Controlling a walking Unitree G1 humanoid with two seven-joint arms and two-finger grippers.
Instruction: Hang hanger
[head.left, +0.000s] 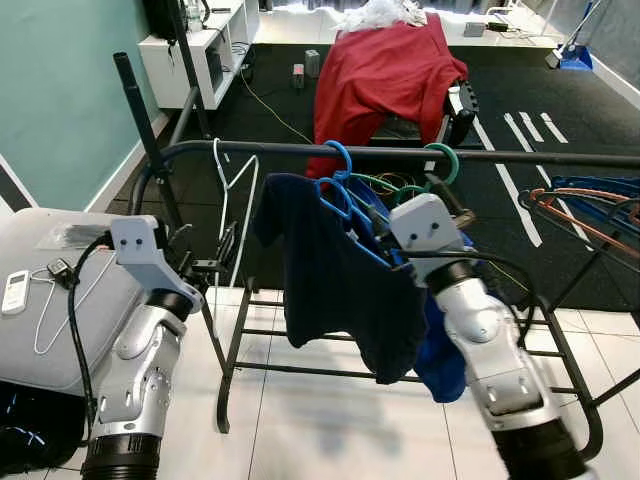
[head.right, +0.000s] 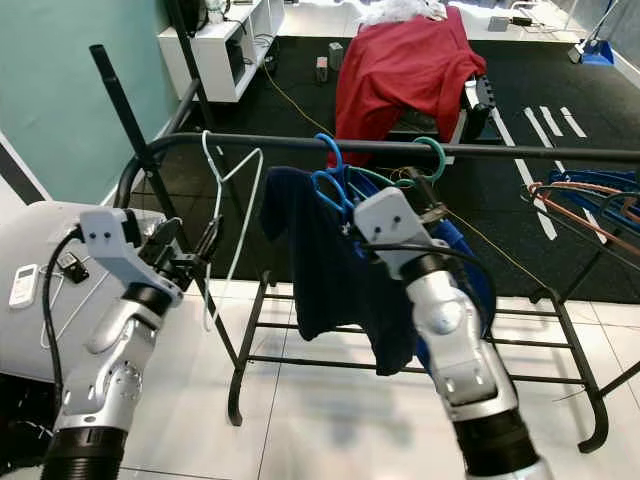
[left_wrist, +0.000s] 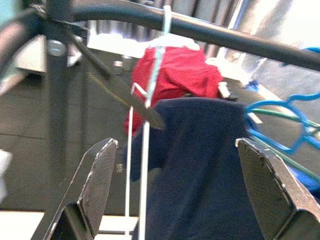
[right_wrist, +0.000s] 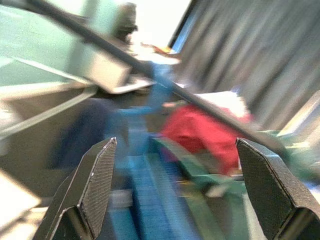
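A: Where is the hanger sitting right now?

B: The white wire hanger (head.right: 232, 215) is hooked over the black rail (head.right: 400, 148) of the clothes rack, near the rail's curved left end, and it is dangling bare beside the navy garment (head.right: 335, 265).

A: And what is the left pincer (left_wrist: 175, 195) doing?

B: It is hovering just short of the white hanger, at about the height of the wire's lower part. Its two black fingers (left_wrist: 97, 182) are standing wide apart, with the wire showing between them in the left wrist view and touching neither one.

A: Is the right pincer (right_wrist: 175, 195) gripping anything?

B: No. Its fingers are spread apart too, pointing up toward the rail among the blue hanger (head.left: 338, 185) and the green hanger (head.left: 440, 165). That wrist picture is blurring, so finer contact is hard to read. The right arm (head.left: 480, 330) is reaching up in front of the navy garment and a blue cloth (head.left: 445, 360) hanging behind it.

A: What else is lying around the rack?

B: A red cloth (head.left: 385, 70) is draping over something on the dark floor mat behind the rail, a white shelf unit (head.left: 200, 50) is standing against the teal wall, and a grey case (head.left: 50, 300) with a white remote (head.left: 15, 292) on it is sitting at the robot's left.
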